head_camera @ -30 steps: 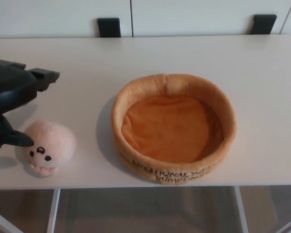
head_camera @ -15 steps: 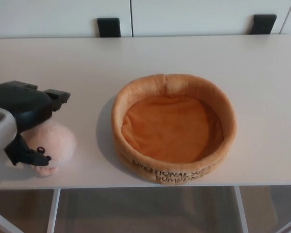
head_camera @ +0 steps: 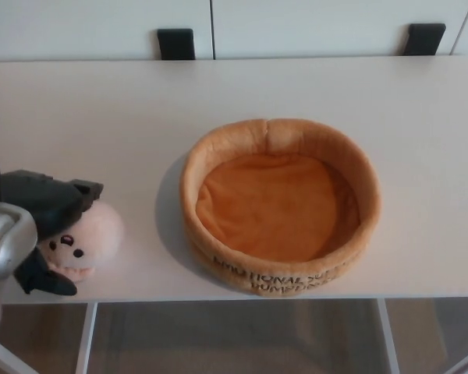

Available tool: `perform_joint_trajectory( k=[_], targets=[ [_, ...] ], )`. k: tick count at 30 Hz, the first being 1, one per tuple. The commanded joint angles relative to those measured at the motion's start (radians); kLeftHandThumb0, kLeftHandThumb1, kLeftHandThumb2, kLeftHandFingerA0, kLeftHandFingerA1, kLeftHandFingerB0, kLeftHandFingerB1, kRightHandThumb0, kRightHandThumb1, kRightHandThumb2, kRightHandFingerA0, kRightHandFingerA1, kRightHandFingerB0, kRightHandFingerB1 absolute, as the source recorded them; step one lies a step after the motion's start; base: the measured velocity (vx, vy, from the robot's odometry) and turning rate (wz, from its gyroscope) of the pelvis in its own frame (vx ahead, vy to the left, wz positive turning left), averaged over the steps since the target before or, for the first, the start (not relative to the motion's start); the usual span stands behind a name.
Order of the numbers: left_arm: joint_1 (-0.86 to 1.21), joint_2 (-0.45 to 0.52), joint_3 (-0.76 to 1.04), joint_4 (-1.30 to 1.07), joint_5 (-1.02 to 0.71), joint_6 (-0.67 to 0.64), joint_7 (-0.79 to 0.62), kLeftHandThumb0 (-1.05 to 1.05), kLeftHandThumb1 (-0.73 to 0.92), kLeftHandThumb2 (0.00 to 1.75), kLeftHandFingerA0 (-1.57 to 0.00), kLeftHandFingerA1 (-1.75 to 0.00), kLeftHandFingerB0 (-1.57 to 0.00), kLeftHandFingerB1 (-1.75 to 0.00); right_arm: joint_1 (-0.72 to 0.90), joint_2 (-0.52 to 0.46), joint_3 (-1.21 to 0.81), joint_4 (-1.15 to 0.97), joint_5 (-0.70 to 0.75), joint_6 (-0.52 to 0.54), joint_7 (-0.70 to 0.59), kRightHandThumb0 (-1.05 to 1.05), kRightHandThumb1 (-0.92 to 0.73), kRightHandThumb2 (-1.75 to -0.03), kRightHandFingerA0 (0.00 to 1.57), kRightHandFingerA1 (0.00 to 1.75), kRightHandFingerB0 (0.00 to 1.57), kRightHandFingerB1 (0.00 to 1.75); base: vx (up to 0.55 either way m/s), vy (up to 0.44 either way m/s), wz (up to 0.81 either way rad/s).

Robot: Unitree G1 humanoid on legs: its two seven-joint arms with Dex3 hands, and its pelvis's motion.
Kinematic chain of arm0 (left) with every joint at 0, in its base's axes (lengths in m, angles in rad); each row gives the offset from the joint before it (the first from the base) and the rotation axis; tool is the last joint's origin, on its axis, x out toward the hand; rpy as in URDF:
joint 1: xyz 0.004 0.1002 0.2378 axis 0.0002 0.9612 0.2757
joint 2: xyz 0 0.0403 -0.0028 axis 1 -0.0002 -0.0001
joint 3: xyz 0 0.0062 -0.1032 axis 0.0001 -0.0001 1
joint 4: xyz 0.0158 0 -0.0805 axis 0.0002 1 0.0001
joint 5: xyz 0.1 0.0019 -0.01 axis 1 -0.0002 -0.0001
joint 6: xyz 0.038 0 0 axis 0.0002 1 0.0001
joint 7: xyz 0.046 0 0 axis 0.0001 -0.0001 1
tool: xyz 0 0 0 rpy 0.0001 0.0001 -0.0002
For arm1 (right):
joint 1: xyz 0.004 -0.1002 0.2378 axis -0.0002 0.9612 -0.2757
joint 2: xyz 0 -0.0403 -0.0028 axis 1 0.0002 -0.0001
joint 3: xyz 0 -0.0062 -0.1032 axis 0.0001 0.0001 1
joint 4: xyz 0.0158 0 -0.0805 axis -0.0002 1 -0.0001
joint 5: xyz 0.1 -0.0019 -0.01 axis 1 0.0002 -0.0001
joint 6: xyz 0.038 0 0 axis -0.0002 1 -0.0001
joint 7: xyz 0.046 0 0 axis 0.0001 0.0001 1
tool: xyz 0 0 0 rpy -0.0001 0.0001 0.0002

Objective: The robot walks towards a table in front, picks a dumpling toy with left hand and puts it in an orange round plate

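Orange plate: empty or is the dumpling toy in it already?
Empty. The orange plate shows only its bare lining. The dumpling toy sits on the table to its left, with the left hand around it.

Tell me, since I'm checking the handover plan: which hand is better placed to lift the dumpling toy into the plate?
Left. The left hand is already open around the dumpling toy at the table's near-left edge, beside the orange plate. The right hand isn't in view.

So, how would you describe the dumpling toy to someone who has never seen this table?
On the white table, look left of the orange round plate, near the front edge. The dumpling toy is the pale pink plush ball with a small dark face, with the robot's black left hand around it.
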Motion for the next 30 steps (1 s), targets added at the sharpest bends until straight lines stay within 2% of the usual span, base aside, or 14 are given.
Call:
perform_joint_trajectory(
  k=[1,2,6,7,11,12,13,14,17,18,19,20,25,30],
  targets=[
    [0.015,-0.002,-0.012,0.021,0.045,-0.004,0.037,-0.85,0.38,0.74,-0.02,-0.15,0.0,-0.08,0.005,-0.006,-0.005,0.003,0.012,0.007,0.009,-0.34,-0.65,-0.59,0.59,0.44,0.44,0.35,0.0,0.0,0.0],
    [0.012,-0.009,-0.021,0.033,0.054,-0.008,0.054,-0.85,0.5,0.59,0.0,-0.23,0.0,-0.14,0.004,-0.007,-0.003,0.002,0.01,0.001,0.003,-0.34,-0.66,-0.59,0.62,0.44,0.44,0.35,0.0,0.0,0.0],
    [0.02,-0.022,-0.027,0.042,0.066,-0.013,0.095,-0.84,0.48,0.59,0.0,-0.24,0.0,-0.16,0.008,-0.005,-0.01,0.002,0.018,-0.001,0.005,-0.33,-0.65,-0.59,0.61,0.44,0.44,0.35,0.0,0.0,0.0],
    [0.028,-0.029,-0.028,0.037,0.076,-0.011,0.119,-0.8,0.38,0.68,-0.03,-0.22,0.0,-0.16,0.006,-0.006,-0.006,0.004,0.014,0.004,0.004,-0.34,-0.64,-0.59,0.61,0.44,0.44,0.35,0.0,0.0,0.0],
    [0.033,-0.034,-0.026,0.036,0.083,-0.012,0.132,-0.8,0.38,0.68,-0.03,-0.22,0.0,-0.16,0.005,-0.006,-0.003,0.005,0.013,0.007,0.003,-0.34,-0.64,-0.59,0.61,0.44,0.44,0.35,0.0,0.0,0.0],
    [0.045,-0.045,-0.027,0.038,0.089,-0.017,0.179,-0.74,0.4,0.7,-0.07,-0.37,-0.04,-0.2,0.005,-0.006,-0.001,0.005,0.011,0.005,0.001,-0.35,-0.64,-0.59,0.63,0.45,0.44,0.35,0.0,0.0,0.0],
    [0.06,-0.059,-0.027,0.041,0.096,-0.025,0.237,-0.74,0.4,0.7,-0.07,-0.37,-0.04,-0.2,0.004,-0.007,0.002,0.005,0.008,0.003,-0.001,-0.35,-0.64,-0.59,0.63,0.45,0.44,0.35,0.0,0.0,0.0],
    [0.067,-0.066,-0.027,0.044,0.102,-0.029,0.268,-0.34,0.22,0.84,0.0,-0.46,0.0,-0.49,0.004,-0.006,0.001,0.005,0.01,0.003,-0.001,-0.34,-0.64,-0.59,0.64,0.45,0.44,0.35,0.0,0.0,0.0],
    [0.075,-0.073,-0.026,0.049,0.111,-0.037,0.303,-0.34,0.22,0.84,0.0,-0.46,0.0,-0.49,0.004,-0.006,-0.001,0.004,0.013,0.004,0.0,-0.34,-0.64,-0.59,0.64,0.45,0.44,0.35,0.0,0.0,0.0],
    [0.093,-0.092,-0.001,0.109,0.06,-0.14,0.485,-0.23,0.75,0.65,-0.85,-1.43,-0.63,-0.41,0.005,-0.006,-0.004,0.002,0.018,-0.001,0.004,-0.36,-0.64,-0.58,0.6,0.44,0.44,0.35,0.0,0.0,0.0],
    [0.101,-0.101,0.011,0.135,0.038,-0.185,0.565,-0.23,0.75,0.65,-0.85,-1.43,-0.63,-0.41,0.006,-0.005,-0.006,0.001,0.019,-0.003,0.005,-0.36,-0.64,-0.58,0.6,0.44,0.44,0.35,0.0,0.0,0.0],
    [0.105,-0.108,0.017,0.17,0.029,-0.231,0.655,-0.25,0.71,0.64,-0.84,-1.51,-0.84,-0.5,0.005,-0.007,0.0,-0.001,0.014,-0.005,0.003,-0.38,-0.64,-0.59,0.62,0.44,0.43,0.35,0.0,0.0,0.0],
    [0.106,-0.12,0.027,0.246,0.02,-0.302,0.804,-0.37,0.62,0.71,-0.92,-1.52,-0.8,-0.58,-0.003,-0.007,0.0,0.001,0.014,0.001,0.006,-0.4,-0.64,-0.59,0.64,0.45,0.44,0.35,0.0,0.0,0.0],
    [0.102,-0.127,0.032,0.272,0.01,-0.326,0.835,-0.37,0.62,0.71,-0.92,-1.52,-0.8,-0.58,-0.002,-0.009,-0.002,-0.002,0.017,-0.005,0.006,-0.4,-0.64,-0.59,0.64,0.45,0.44,0.35,0.0,0.0,0.0]
  ],
)
